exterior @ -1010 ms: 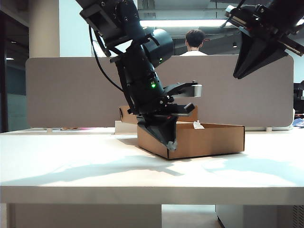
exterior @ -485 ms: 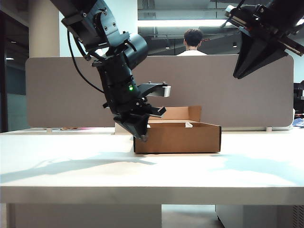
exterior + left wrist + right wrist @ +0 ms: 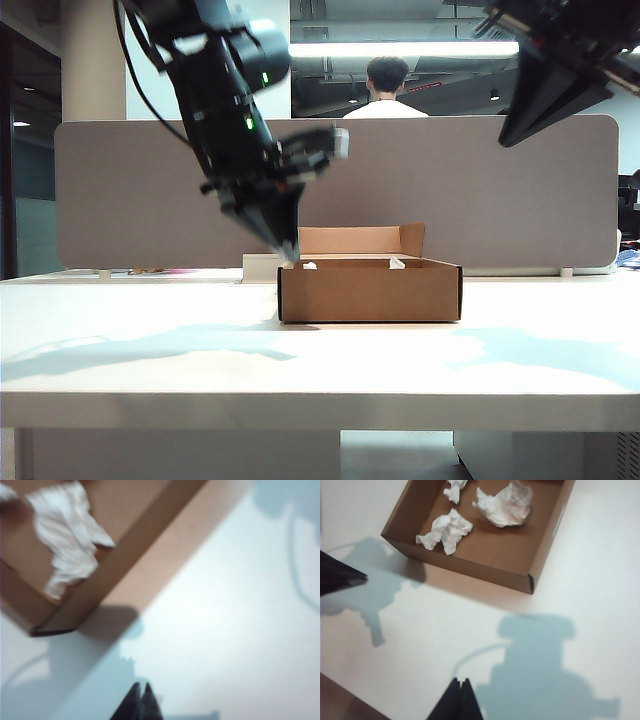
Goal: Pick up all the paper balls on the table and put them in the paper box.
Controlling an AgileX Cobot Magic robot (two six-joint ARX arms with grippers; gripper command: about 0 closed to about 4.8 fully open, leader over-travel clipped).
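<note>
Paper balls: three counted in right wrist view, all inside paper box (image 3: 540,540) — one large wad (image 3: 504,504), one mid wad (image 3: 446,531), one small piece (image 3: 454,490) at far wall, partly cut by frame edge. Left wrist view confirms one wad (image 3: 67,535) lying in box corner. Box count: one, brown cardboard, flap lid up at back, sitting mid tabletop (image 3: 150,360), seen in exterior view (image 3: 370,292). No loose paper visible on bare tabletop in any view. Judged: collecting step complete, task at or near end; remaining move likely only retreat of both arms clear of box, calling for no grasp. Left gripper (image 3: 290,250) blurred in exterior view, hanging above near-left corner of box, not touching; jaws pressed together, tips meeting (image 3: 140,700), nothing between. Right gripper (image 3: 512,135) high at upper right, well apart from box; jaws closed to a point (image 3: 460,697), empty. Grey divider panel (image 3: 120,190) behind tabletop; one person (image 3: 385,90) beyond, back turned.
</note>
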